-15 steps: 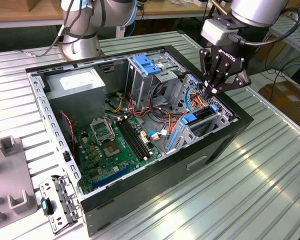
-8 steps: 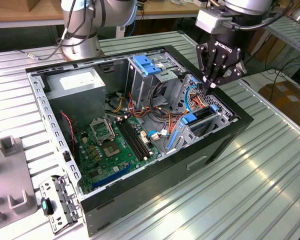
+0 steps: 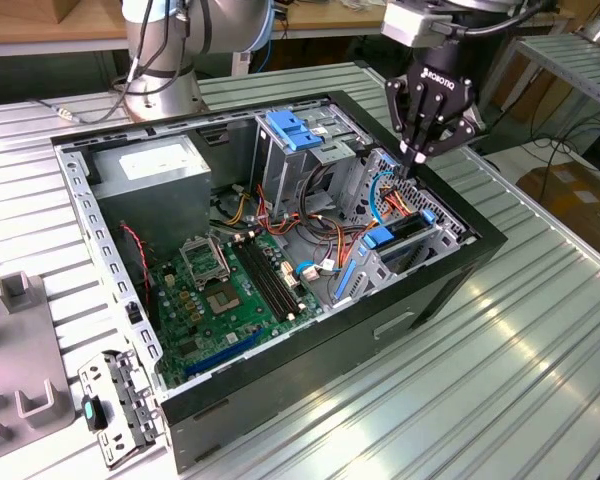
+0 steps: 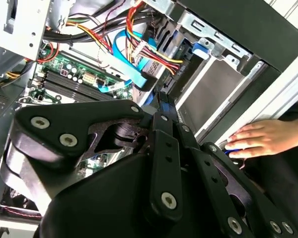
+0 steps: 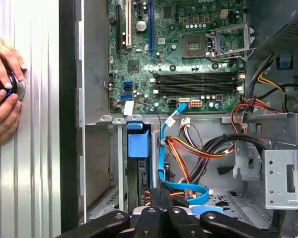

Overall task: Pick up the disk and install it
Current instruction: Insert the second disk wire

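Gripper (image 3: 417, 152) sits with jaws pressed together and nothing between them, tips down among the cables over the drive cage at the case's (image 3: 485, 243) front corner. Disk (image 3: 408, 234) looks already seated in that cage, blue rail tab (image 5: 138, 144) showing just beyond the tips. Risk as I see it: tips snagging the blue ribbon cable (image 5: 162, 158) or orange-red wire bundle (image 5: 198, 148) right beside them, yanking a connector; a person's hand (image 5: 2, 89) rests outside the case wall.
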Robot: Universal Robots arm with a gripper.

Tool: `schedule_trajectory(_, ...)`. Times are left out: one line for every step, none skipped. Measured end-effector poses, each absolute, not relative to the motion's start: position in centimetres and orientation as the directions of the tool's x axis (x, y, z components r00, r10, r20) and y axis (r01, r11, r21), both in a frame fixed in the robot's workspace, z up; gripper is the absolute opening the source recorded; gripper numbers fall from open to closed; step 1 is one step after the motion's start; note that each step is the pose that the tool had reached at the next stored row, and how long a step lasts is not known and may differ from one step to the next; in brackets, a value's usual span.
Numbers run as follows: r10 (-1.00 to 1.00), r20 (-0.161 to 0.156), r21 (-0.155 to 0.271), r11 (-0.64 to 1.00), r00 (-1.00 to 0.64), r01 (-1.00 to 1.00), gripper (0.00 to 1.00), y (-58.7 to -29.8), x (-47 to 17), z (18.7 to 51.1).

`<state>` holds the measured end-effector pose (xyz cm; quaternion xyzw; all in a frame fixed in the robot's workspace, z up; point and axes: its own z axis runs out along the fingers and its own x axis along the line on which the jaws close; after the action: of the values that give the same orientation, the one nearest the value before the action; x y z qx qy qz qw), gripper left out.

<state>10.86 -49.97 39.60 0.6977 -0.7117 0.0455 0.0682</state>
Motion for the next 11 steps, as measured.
schedule_trajectory(-0.986,0.168,0.033,0.023,-0.017,-0.999,0.11,-49.6,10.9,39.6)
schedule_trajectory(-0.985,0.173,0.035,0.023,-0.016,-0.999,0.11,-49.2,11.0,39.7)
schedule_trajectory(-0.984,0.178,0.037,0.023,-0.016,-0.999,0.11,-49.0,11.0,39.7)
schedule_trajectory(-0.983,0.184,0.04,0.023,-0.015,-0.999,0.11,-48.6,11.1,39.7)
schedule_trajectory(-0.982,0.189,0.042,0.023,-0.015,-0.999,0.11,-48.4,11.1,39.7)
schedule_trajectory(-0.981,0.192,0.043,0.024,-0.015,-0.999,0.11,-48.1,11.1,39.7)
schedule_trajectory(-0.98,0.198,0.044,0.024,-0.015,-0.999,0.11,-47.7,11.1,39.7)
schedule_trajectory(-0.979,0.204,0.044,0.024,-0.015,-0.999,0.11,-47.3,11.1,39.7)
schedule_trajectory(-0.976,0.219,0.043,0.025,-0.014,-0.999,0.11,-46.7,11.2,39.6)
schedule_trajectory(-0.972,0.234,0.043,0.025,-0.014,-0.999,0.11,-46.5,11.2,39.5)
schedule_trajectory(-0.969,0.246,0.043,0.026,-0.014,-0.999,0.11,-46.4,11.2,39.5)
